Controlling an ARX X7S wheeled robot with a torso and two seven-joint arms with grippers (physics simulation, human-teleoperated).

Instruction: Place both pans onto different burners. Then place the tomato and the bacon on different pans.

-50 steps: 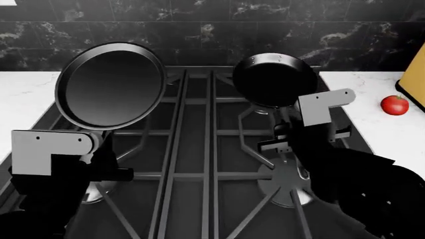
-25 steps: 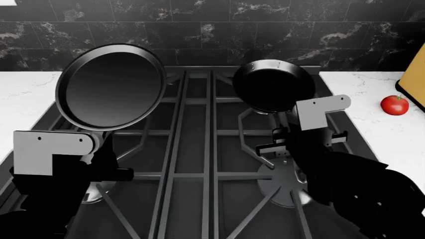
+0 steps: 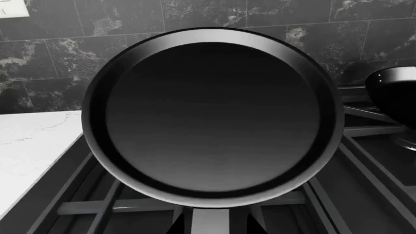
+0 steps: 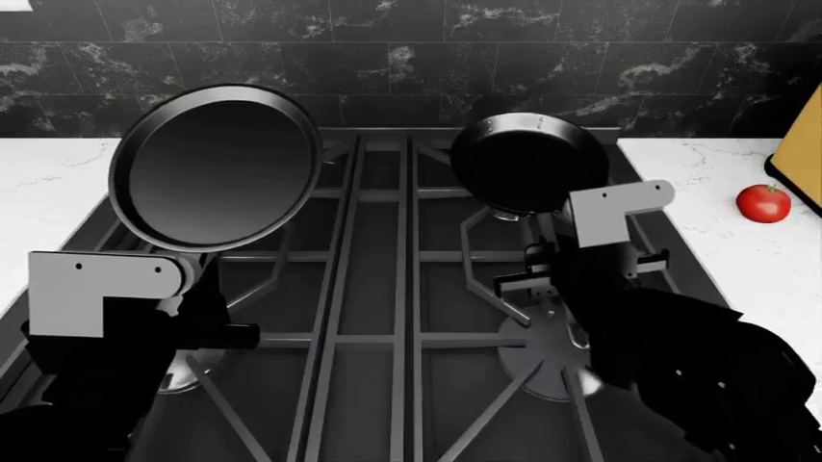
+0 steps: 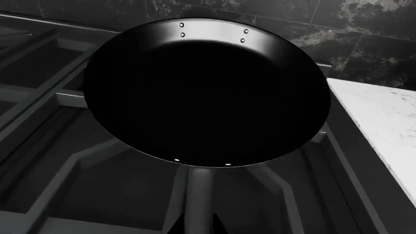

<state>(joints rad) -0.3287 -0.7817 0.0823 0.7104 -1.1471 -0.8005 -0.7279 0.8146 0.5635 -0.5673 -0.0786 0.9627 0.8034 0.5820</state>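
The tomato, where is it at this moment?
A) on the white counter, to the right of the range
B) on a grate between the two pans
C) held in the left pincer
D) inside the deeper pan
A: the tomato lies on the white counter right of the range, apart from both pans.
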